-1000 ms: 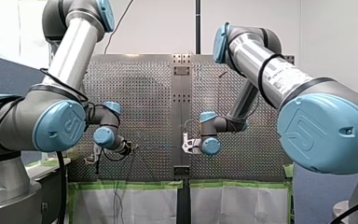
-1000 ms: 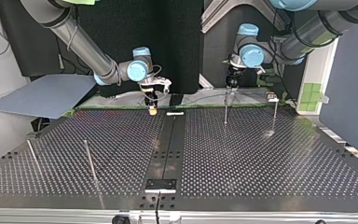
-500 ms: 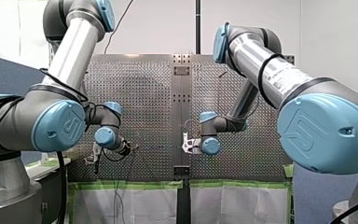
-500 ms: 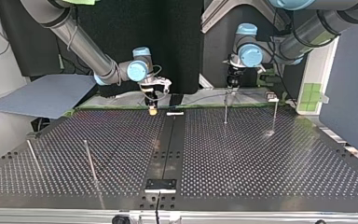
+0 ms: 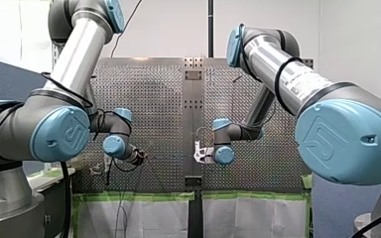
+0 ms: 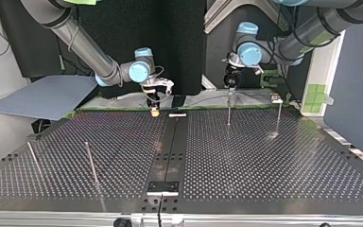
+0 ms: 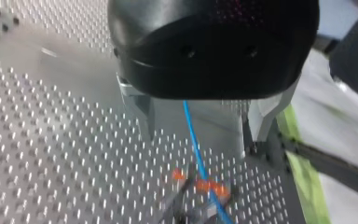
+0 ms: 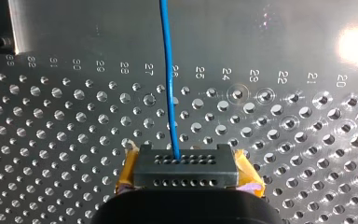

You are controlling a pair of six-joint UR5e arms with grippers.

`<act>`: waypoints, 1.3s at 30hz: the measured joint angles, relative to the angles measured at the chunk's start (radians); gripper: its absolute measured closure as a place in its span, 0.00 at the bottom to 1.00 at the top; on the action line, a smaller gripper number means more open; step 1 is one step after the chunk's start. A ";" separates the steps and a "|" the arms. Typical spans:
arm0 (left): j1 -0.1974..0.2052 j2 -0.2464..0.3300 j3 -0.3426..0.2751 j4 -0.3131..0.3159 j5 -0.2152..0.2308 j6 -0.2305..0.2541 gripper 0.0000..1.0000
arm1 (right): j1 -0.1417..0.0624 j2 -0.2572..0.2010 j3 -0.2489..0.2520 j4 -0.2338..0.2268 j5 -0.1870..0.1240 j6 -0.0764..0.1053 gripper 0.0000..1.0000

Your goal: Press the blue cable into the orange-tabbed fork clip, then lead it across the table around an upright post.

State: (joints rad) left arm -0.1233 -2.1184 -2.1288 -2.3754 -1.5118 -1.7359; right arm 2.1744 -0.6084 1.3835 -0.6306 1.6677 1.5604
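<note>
Blue cable (image 8: 168, 70): clamping it in closed fingers of right gripper (image 8: 179, 161); straddling it with open fingers of left gripper (image 7: 198, 140), just over orange-tabbed fork clip (image 7: 206, 186). Pressing-in step likely over. Next needing leading around upright post (image 6: 228, 111), far side of bench (image 6: 246, 156).

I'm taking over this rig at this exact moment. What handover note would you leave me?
Left gripper: open, metal fingers either side of the thin blue cable.
Right gripper: yellow pads shut on the cable.
The cable crosses the orange-tabbed fork clip; seating too blurred to confirm.
Left to do: check the seating, then lead the cable around an upright metal post.
</note>
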 joint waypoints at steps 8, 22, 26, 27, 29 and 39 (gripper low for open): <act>-0.056 0.000 0.000 0.041 0.010 -0.048 0.00 | 0.000 0.000 0.000 -0.001 0.000 0.000 1.00; -0.160 -0.028 0.000 0.150 -0.108 -0.167 0.00 | 0.000 0.000 0.000 0.000 -0.002 0.000 1.00; -0.160 -0.053 0.000 0.156 -0.142 -0.175 0.00 | 0.000 0.000 0.000 0.000 -0.003 0.000 1.00; -0.159 -0.056 0.001 0.157 -0.150 -0.175 0.00 | 0.000 0.000 0.000 0.000 -0.003 0.000 1.00; -0.154 -0.059 0.003 0.160 -0.158 -0.176 0.00 | 0.000 0.000 0.000 0.000 -0.003 0.000 1.00; -0.134 -0.069 0.030 0.183 -0.148 -0.191 0.00 | 0.000 0.000 0.000 0.001 -0.003 0.000 1.00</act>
State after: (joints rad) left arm -0.2571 -2.1872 -2.0988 -2.1919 -1.6601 -1.9267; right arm 2.1748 -0.6084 1.3839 -0.6298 1.6646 1.5604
